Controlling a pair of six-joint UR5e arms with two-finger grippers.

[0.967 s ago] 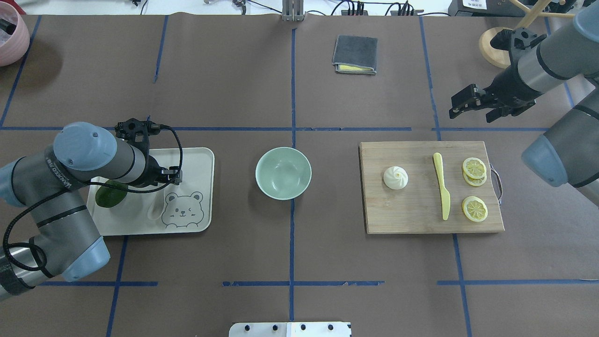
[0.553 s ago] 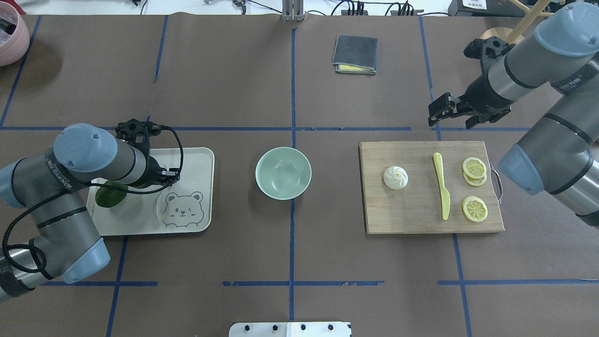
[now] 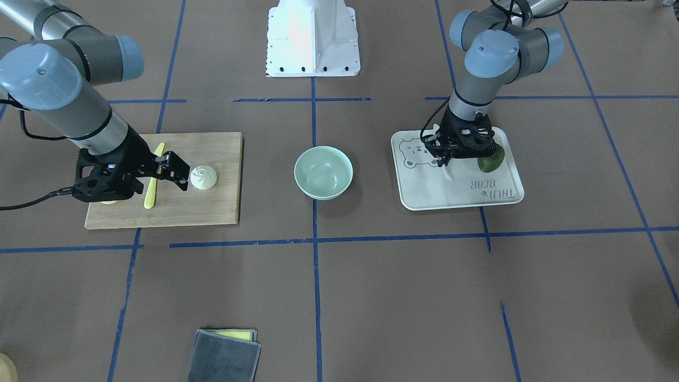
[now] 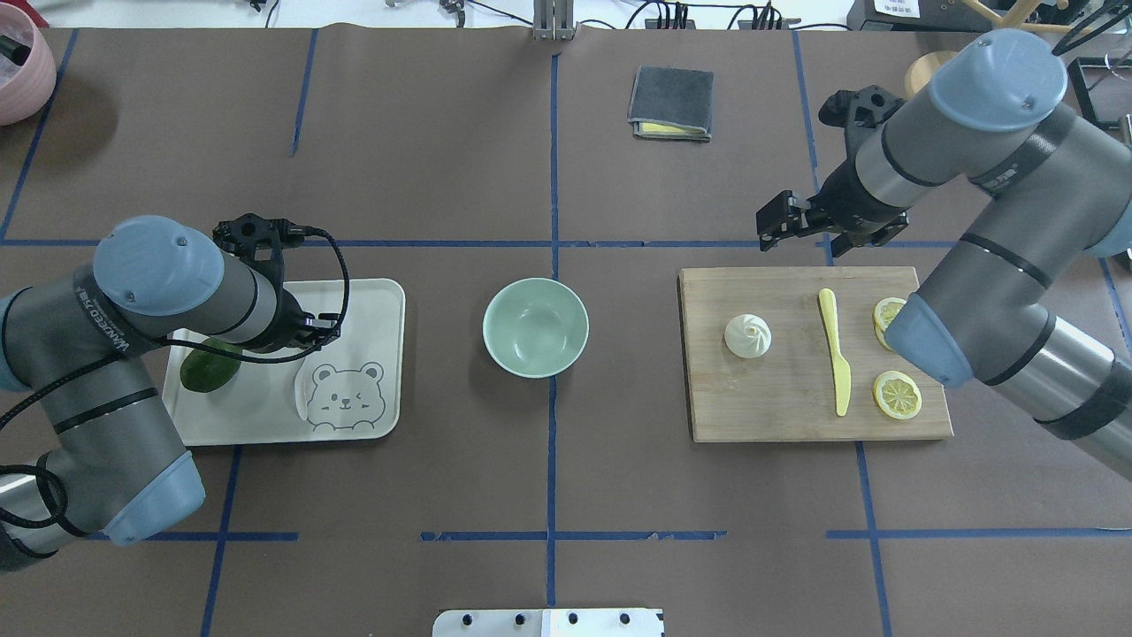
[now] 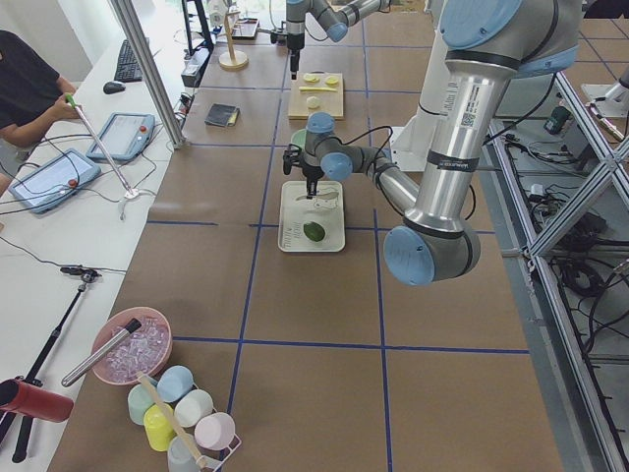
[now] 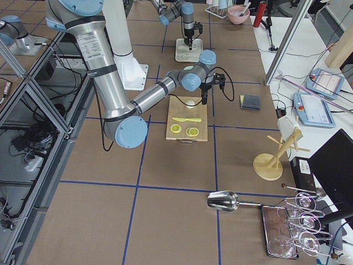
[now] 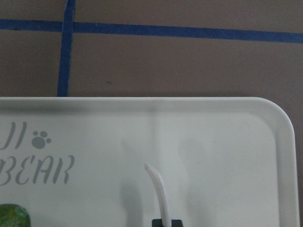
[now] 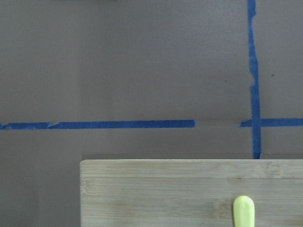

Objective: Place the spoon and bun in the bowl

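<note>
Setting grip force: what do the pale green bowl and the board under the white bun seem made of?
Round mint-green bowl: probably plastic or melamine; even colour, smooth, soft sheen. Rectangular tan cutting board: looks like bamboo, unglossed; parallel grain strips show in the right wrist view.

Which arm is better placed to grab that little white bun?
Right. The right gripper is open near the bun on the cutting board; the left gripper holds the spoon over the tray.

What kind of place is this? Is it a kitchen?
Probably a robot lab, not a kitchen. A left arm and a right arm reach over a table marked with blue tape, and a person sits by a tablet.
</note>
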